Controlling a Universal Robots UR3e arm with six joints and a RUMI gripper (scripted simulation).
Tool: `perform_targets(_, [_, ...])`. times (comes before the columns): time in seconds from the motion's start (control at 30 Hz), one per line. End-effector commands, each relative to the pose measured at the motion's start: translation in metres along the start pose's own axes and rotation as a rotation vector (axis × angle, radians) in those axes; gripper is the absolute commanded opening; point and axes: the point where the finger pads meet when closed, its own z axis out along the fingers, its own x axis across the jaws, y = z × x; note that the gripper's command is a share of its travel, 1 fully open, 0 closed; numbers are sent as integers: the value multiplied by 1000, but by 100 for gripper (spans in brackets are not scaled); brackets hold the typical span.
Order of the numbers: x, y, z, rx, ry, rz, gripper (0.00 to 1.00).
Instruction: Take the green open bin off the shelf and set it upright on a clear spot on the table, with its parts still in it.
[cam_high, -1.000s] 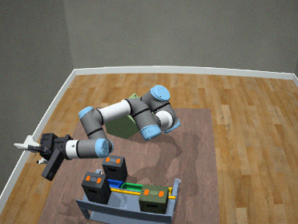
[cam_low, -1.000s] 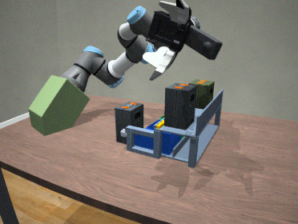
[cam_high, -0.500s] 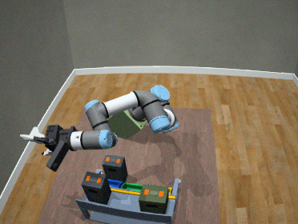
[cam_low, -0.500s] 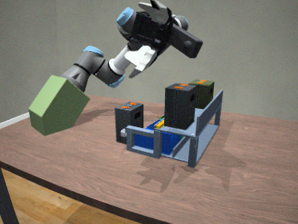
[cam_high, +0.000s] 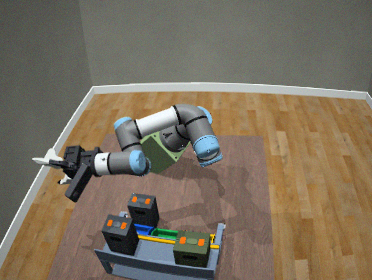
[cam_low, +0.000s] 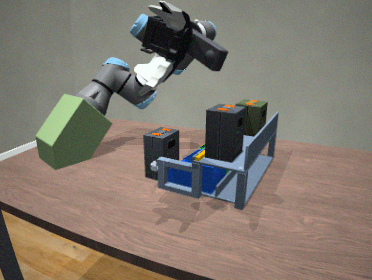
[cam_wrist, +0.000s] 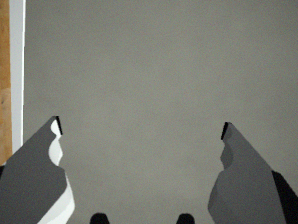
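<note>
The green open bin (cam_high: 165, 233) sits on the grey-blue shelf (cam_high: 160, 252) at the near end of the table, between a blue bin (cam_high: 142, 229) and an olive box (cam_high: 191, 247). Only its rim shows, and I cannot see its parts. In the exterior view the shelf (cam_low: 220, 170) hides the green bin almost entirely. My gripper (cam_high: 50, 170) is open and empty, held high in the air beyond the table's left side, far from the shelf. It also shows in the exterior view (cam_low: 170, 7). In the wrist view the gripper (cam_wrist: 141, 127) faces only the grey wall.
Two dark boxes with orange marks (cam_high: 143, 209) (cam_high: 120, 234) stand at the shelf's left end. A yellow bar (cam_high: 155, 240) runs along the shelf. The arm's green base block (cam_high: 162, 152) stands mid-table. A white skirting edge (cam_wrist: 16, 75) shows at the left of the wrist view.
</note>
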Motion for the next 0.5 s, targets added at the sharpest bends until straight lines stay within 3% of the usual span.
perform_targets(0.0, [1, 3, -1, 16, 13, 2, 100])
perform_targets(0.1, [1, 3, -1, 16, 13, 2, 100])
perform_targets(0.27, [-17, 49, -6, 16, 13, 1, 100])
perform_targets(0.47, [-17, 49, -6, 16, 13, 1, 100])
